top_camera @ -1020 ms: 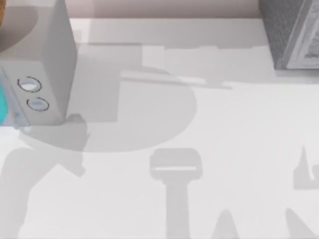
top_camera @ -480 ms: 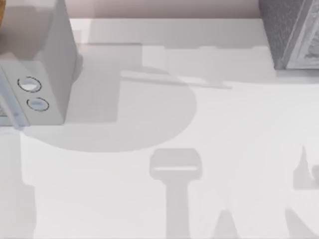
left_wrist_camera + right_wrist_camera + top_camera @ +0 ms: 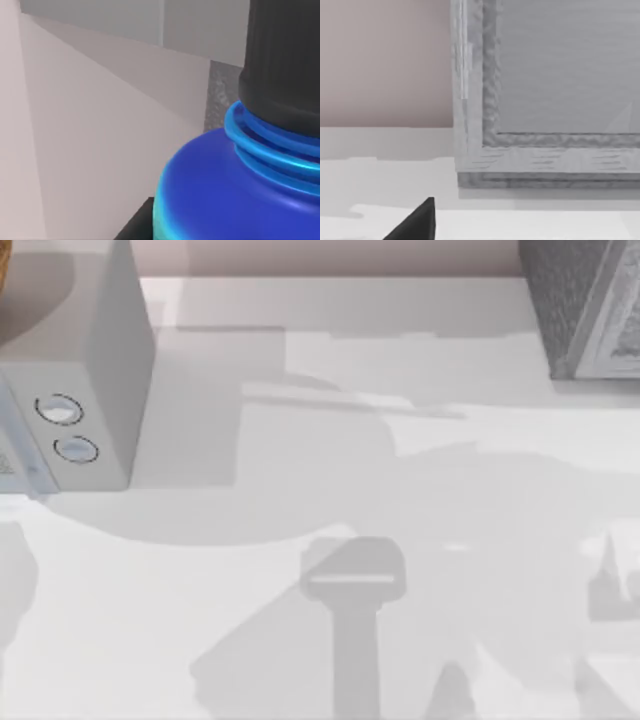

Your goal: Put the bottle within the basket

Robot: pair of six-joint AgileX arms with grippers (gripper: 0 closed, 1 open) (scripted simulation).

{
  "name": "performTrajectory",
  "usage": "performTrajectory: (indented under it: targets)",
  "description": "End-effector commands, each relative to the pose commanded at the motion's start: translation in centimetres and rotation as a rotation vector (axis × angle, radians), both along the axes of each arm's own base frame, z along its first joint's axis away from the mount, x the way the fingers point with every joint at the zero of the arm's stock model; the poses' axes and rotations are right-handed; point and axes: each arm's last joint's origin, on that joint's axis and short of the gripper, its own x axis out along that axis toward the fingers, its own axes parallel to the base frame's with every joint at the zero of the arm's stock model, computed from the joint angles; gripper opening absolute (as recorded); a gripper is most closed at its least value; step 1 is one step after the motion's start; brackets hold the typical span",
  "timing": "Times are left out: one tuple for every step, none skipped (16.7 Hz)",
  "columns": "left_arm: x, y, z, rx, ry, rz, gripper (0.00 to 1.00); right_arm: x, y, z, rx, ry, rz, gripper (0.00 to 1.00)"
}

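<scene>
Only a dark fingertip can be made out, so the left gripper's grasp cannot be told. In the left wrist view the bottle [image 3: 240, 190] looms very close, black cap [image 3: 282, 65] uppermost, seemingly carried. A transport step is judged underway; the basket must next be reached.

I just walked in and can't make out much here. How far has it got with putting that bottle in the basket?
Partway, I'd judge. The bottle sits very close to the left wrist camera, blue shoulder and black cap up against the lens, so it looks picked up, though the grip itself can't be seen. The top view shows a grey box at the table's left. No basket can be made out, so dropping it in looks still to come.
</scene>
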Motion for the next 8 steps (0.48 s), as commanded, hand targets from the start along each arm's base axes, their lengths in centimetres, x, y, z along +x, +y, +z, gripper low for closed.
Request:
performTrajectory:
  targets:
    - [0.2,1.6,-0.5,0.005,-0.007,0.031,0.0,0.0,0.0,0.0,0.0,0.0,0.0,1.0]
    - [0.2,2.8,-0.7,0.012,-0.014,0.053,0.0,0.0,0.0,0.0,0.0,0.0,0.0,1.0]
    - [0.2,3.5,-0.9,0.016,-0.02,0.066,0.0,0.0,0.0,0.0,0.0,0.0,0.0,1.0]
    - [0.2,3.8,-1.0,0.017,-0.022,0.071,0.0,0.0,0.0,0.0,0.0,0.0,0.0,1.0]
    - [0.2,3.8,-1.0,0.017,-0.022,0.071,0.0,0.0,0.0,0.0,0.0,0.0,0.0,1.0]
    - [0.2,3.8,-1.0,0.017,-0.022,0.071,0.0,0.0,0.0,0.0,0.0,0.0,0.0,1.0]
    - [0.2,3.8,-1.0,0.017,-0.022,0.071,0.0,0.0,0.0,0.0,0.0,0.0,0.0,1.0]
    - [0.4,3.8,-1.3,0.013,-0.014,0.07,0.0,0.0,0.0,0.0,0.0,0.0,0.0,1.0]
